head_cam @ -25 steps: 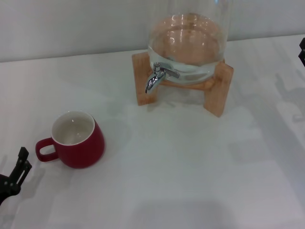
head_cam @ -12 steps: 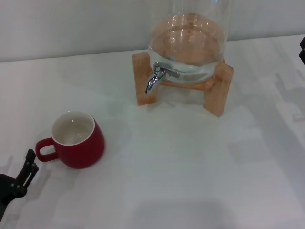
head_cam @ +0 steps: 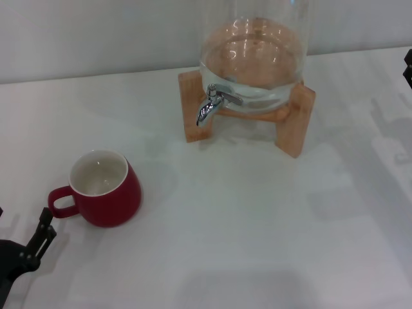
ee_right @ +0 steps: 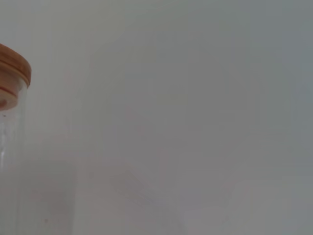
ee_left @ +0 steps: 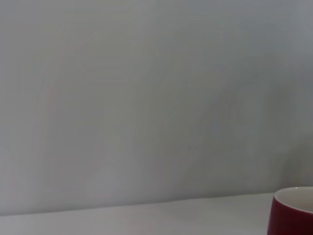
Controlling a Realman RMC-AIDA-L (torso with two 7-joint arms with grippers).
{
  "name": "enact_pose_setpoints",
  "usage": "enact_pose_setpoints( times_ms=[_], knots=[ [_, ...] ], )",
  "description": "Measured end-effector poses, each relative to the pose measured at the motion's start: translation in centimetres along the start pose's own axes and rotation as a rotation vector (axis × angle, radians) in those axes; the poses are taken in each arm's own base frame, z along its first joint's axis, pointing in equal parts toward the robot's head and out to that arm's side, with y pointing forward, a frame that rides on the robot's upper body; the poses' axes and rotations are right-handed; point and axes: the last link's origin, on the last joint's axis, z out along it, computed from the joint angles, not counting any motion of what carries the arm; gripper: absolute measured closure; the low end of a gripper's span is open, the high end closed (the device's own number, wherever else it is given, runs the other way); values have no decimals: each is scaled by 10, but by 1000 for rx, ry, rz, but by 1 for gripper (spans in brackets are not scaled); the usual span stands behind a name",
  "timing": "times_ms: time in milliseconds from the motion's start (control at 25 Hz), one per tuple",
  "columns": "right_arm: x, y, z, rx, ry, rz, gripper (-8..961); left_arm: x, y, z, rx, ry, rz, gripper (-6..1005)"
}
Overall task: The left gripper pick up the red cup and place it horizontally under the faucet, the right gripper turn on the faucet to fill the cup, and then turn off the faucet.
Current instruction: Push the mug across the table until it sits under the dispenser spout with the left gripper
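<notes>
The red cup [head_cam: 105,188] stands upright on the white table at the front left, its handle pointing left. It also shows at the edge of the left wrist view [ee_left: 292,211]. My left gripper [head_cam: 23,220] is low at the front left corner, just left of and nearer than the handle, apart from it, open and empty. The chrome faucet [head_cam: 208,106] sticks out from the glass jar [head_cam: 252,55] at the back centre, spout down. Only a black sliver of my right gripper [head_cam: 408,67] shows at the right edge.
The jar rests on a wooden stand [head_cam: 296,119] and holds a little water. The jar's wooden lid [ee_right: 13,73] shows in the right wrist view. A grey wall runs behind the table.
My left gripper has moved right and toward the front edge, ending closer to the cup's handle. The cup, the faucet and the right arm have not moved.
</notes>
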Motion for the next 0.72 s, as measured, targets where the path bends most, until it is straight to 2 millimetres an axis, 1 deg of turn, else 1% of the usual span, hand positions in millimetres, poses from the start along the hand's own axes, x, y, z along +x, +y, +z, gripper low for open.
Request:
enact_pose_setpoints(
  times_ms=[720],
  knots=[
    [0,2,0,-9,0,-1,295,-1,-1,3,3,-16,1,115]
  ],
)
